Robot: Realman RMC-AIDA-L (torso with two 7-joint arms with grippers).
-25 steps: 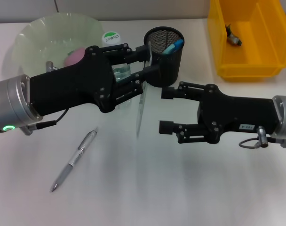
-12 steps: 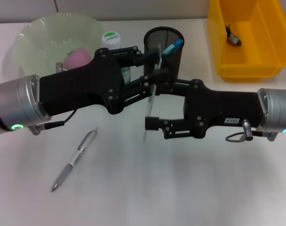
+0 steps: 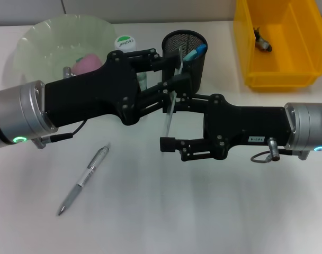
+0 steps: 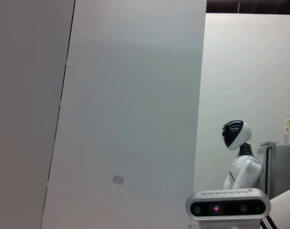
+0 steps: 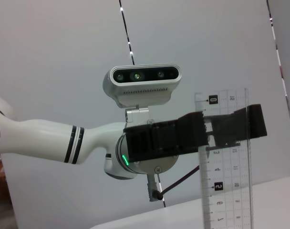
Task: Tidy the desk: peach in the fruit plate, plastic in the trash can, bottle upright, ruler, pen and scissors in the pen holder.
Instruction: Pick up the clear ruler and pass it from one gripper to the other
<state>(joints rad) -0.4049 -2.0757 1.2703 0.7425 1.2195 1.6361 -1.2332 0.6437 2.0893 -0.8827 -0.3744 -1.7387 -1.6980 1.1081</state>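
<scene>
My left gripper (image 3: 178,69) is shut on a clear ruler (image 3: 168,126) and holds it upright just in front of the black mesh pen holder (image 3: 188,74). My right gripper (image 3: 169,119) is open, with one jaw on each side of the ruler's lower part. The right wrist view shows the ruler (image 5: 226,191) clamped in the left gripper (image 5: 225,130). A silver pen (image 3: 84,180) lies on the table at the front left. A pink peach (image 3: 88,63) lies in the green plate (image 3: 44,39). A white-capped bottle (image 3: 125,42) stands behind my left arm.
A yellow bin (image 3: 304,53) at the back right holds a crumpled scrap (image 3: 262,41). A blue item (image 3: 195,52) sticks out of the pen holder. The scissors do not show. The left wrist view shows walls, a distant robot, a camera unit close up and a bottle.
My right gripper has moved left until its open jaws stand around the ruler. My left gripper has carried the ruler right, towards the pen holder.
</scene>
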